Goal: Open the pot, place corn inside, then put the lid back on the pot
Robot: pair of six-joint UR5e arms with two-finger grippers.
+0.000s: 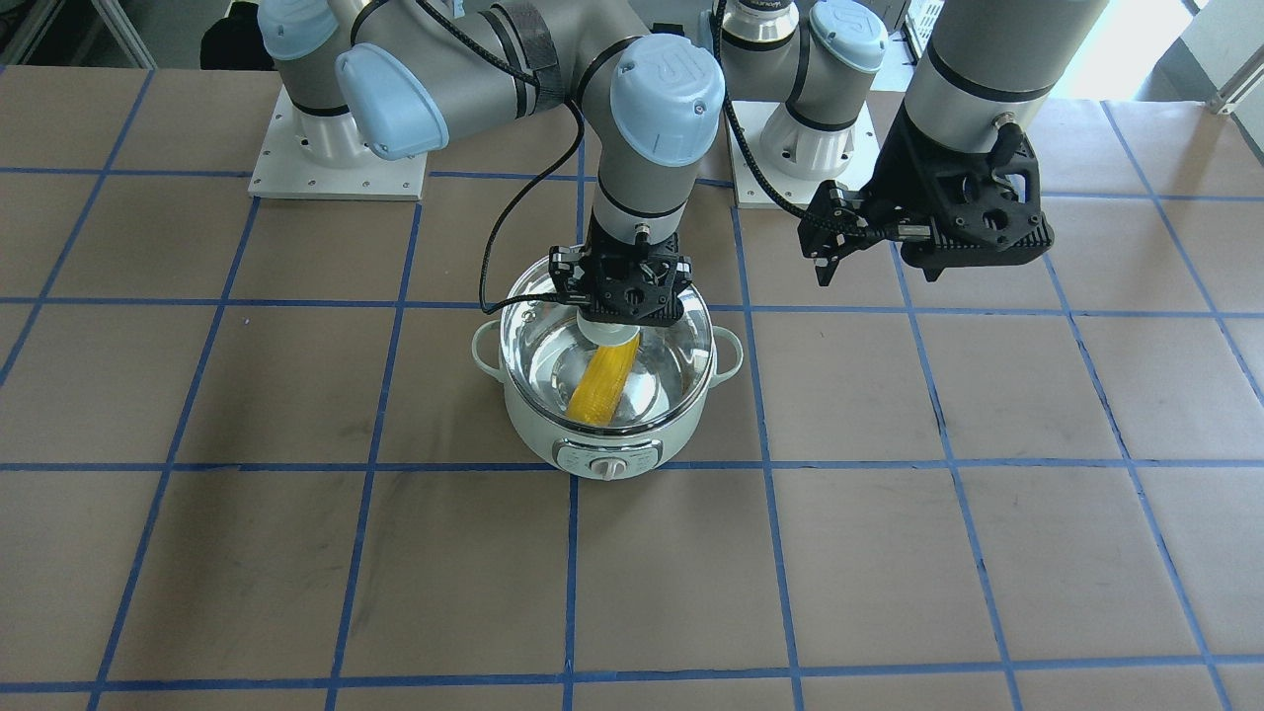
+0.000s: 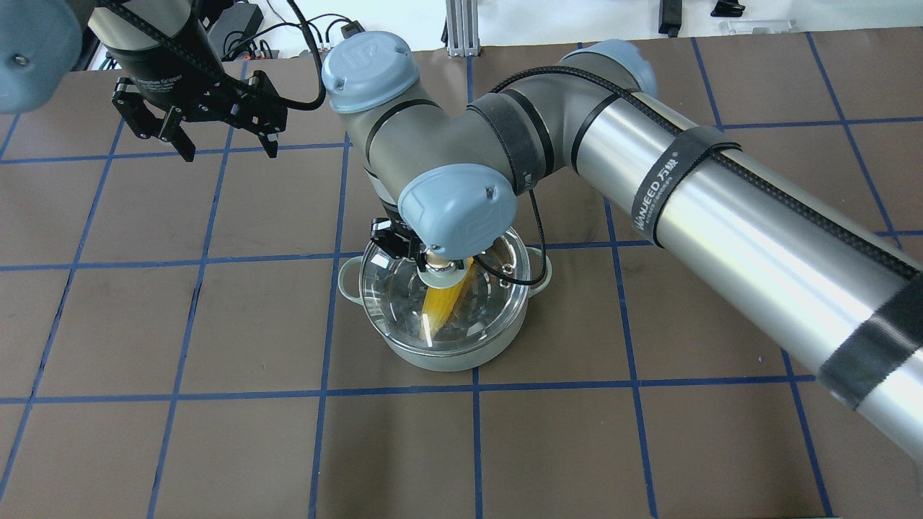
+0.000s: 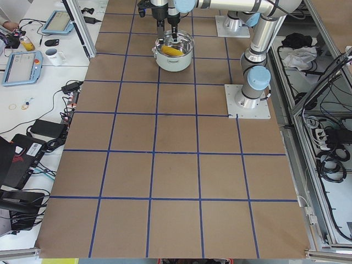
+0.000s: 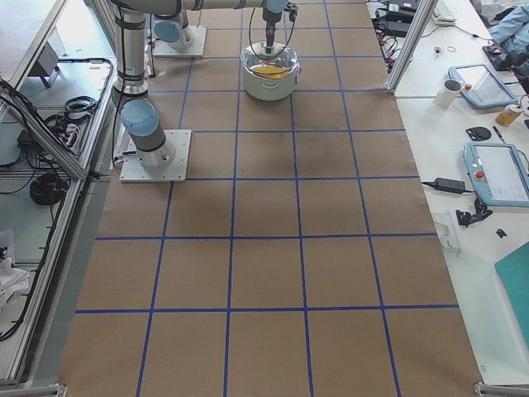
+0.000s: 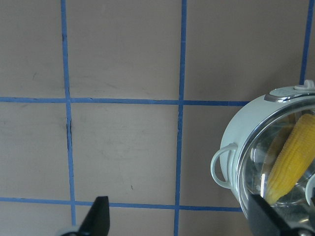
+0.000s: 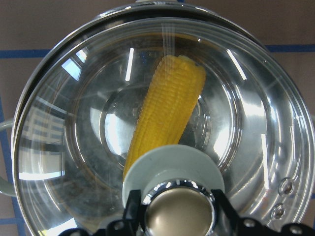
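Here is the pot, standing on the bench with its control panel facing away from the robot, and the corn lies inside it, slanted across the shiny steel bottom. The glass lid covers the mouth of the pot, rim over rim, though I cannot tell whether it is fully seated. The right tool is straight above the centre, pinched narrow on the lid's beige knob, a finger pressed to each side of it. Off to the robot's left, the left tool hangs above bare bench, well apart from the pot, spread wide and holding nothing; its wrist camera catches the pot's loop handle at the edge.
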